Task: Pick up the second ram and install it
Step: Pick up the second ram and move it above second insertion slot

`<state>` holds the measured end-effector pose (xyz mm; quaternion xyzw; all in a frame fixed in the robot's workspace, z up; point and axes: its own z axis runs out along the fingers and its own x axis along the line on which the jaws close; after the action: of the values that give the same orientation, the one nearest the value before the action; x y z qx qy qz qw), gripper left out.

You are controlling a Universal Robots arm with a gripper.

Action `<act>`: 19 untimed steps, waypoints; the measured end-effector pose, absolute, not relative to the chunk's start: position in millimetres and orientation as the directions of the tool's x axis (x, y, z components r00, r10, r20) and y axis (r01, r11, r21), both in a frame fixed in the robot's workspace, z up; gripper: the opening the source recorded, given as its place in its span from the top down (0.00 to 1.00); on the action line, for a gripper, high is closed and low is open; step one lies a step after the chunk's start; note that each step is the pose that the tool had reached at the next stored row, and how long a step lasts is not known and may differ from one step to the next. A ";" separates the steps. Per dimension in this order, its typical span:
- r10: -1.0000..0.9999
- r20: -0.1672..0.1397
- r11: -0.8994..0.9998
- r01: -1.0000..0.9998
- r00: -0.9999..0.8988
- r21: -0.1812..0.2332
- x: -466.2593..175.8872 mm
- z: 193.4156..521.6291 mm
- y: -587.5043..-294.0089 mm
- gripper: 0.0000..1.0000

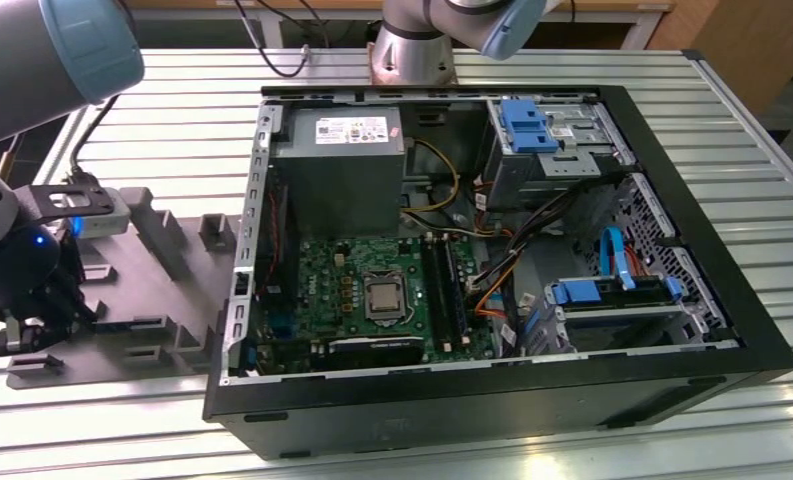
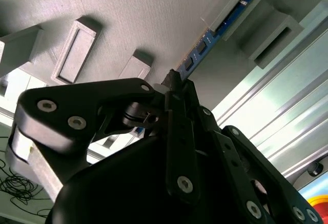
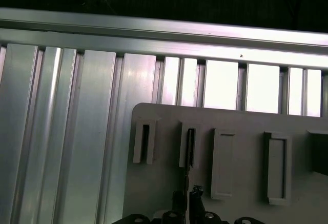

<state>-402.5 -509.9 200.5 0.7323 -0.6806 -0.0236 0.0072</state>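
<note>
Only one end of the ram stick (image 2: 204,45) is gripped, so by my judgement it could tilt or slip between the fingers. It could also catch on the walls of its slot in the grey holder (image 2: 128,14) if pulled out crooked. The gripper (image 2: 174,83) looks pinched nearly shut on that near end. The stick runs on edge away from the fingertips, its far end lying in the holder's slot.
</note>
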 end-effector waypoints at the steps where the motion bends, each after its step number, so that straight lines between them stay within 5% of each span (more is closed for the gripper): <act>1: -0.997 -0.025 -0.074 -0.996 0.073 0.043 -402.4 200.5 -510.0 0.81; 5: -0.997 -0.025 -0.074 -0.996 0.073 0.043 -402.3 200.5 -509.9 0.88; 19: -1.000 -0.025 -0.003 -0.999 0.002 0.043 -402.1 200.4 -509.9 0.88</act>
<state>-402.1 -509.9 200.4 0.7077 -0.7061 -0.0238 0.0065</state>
